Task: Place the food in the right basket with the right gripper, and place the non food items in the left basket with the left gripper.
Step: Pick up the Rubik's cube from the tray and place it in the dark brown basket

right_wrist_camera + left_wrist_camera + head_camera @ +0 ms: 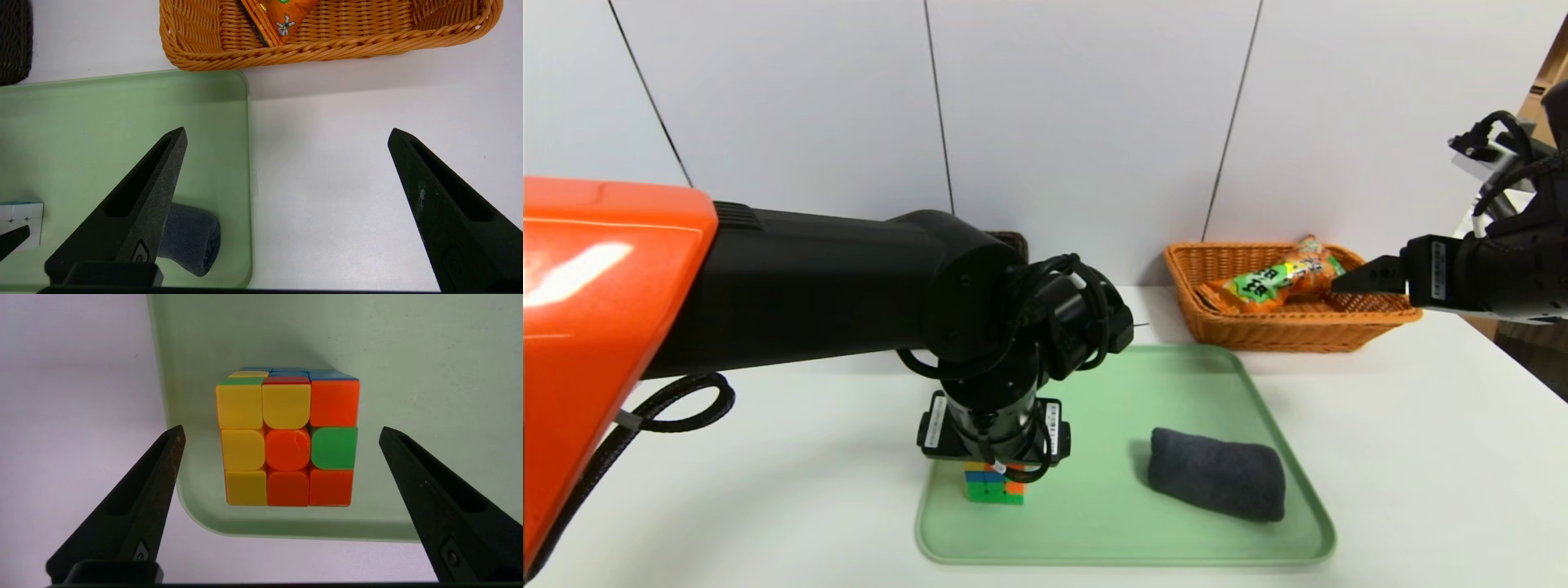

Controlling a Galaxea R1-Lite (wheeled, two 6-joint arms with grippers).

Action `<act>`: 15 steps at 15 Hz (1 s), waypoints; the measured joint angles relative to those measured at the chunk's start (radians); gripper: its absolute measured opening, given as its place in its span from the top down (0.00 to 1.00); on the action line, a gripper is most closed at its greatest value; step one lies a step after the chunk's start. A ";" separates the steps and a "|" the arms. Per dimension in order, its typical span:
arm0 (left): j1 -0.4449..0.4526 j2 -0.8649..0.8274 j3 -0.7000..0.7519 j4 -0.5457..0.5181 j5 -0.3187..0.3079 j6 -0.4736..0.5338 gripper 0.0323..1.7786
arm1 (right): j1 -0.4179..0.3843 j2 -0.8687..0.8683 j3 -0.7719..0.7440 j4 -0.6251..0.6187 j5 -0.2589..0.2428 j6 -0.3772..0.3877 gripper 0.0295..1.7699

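Note:
A multicoloured puzzle cube (994,483) (288,441) stands on the green tray (1111,384) near its front left corner. My left gripper (281,428) hovers over it, open, one finger on each side and clear of its faces. A rolled dark grey towel (1217,474) (192,237) lies on the tray's right half. An orange-and-green snack bag (1278,278) rests in the orange wicker basket (1201,314) at the back right. My right gripper (1368,276) (286,130) hangs open and empty above the table, in front of that basket.
The dark left basket (14,41) sits behind the tray and is mostly hidden by my left arm (849,278) in the head view. White table surface (1421,425) lies right of the tray. A white panelled wall closes the back.

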 joint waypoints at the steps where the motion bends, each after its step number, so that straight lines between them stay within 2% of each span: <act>1: 0.002 0.005 0.000 -0.006 -0.003 -0.002 0.05 | 0.000 0.000 0.000 0.000 -0.001 0.000 0.04; 7: 0.004 0.011 -0.001 -0.006 -0.042 -0.025 0.05 | 0.000 0.000 0.007 -0.001 0.000 0.001 0.04; 15: 0.012 0.014 0.001 -0.007 -0.043 -0.027 0.05 | 0.000 0.000 0.012 -0.001 0.000 0.002 0.04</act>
